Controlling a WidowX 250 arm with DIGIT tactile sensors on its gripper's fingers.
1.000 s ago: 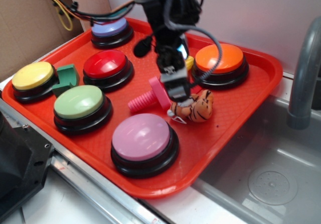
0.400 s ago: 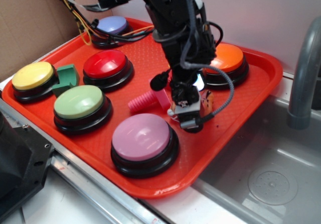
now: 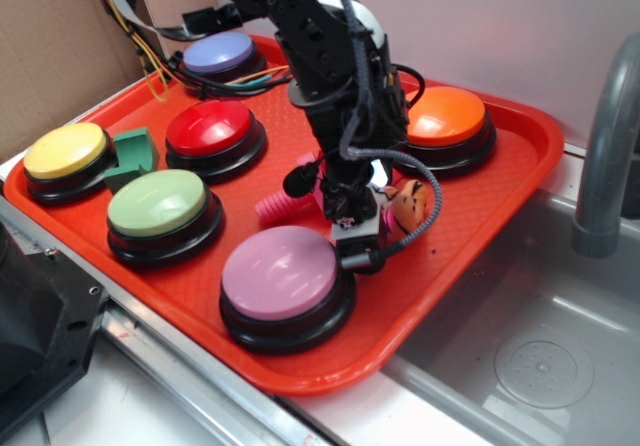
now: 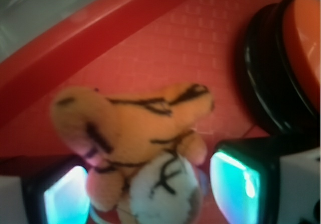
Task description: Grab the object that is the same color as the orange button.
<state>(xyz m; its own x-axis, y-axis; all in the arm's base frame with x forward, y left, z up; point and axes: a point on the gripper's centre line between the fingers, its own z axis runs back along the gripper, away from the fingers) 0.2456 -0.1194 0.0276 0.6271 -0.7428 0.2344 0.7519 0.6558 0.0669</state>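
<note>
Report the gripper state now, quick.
Gripper: open, fingers on either side of the plush tiger, not clamped on it yet.

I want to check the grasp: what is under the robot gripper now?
The tiger toy lies between the fingers of the gripper, on the red tray. The arm covers most of the toy from outside.

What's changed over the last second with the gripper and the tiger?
The gripper dropped from above the plush tiger down onto the tray, so the tiger now sits between its fingers; it is not gripped yet. The pink screw, orange button and other buttons stayed put.
</note>
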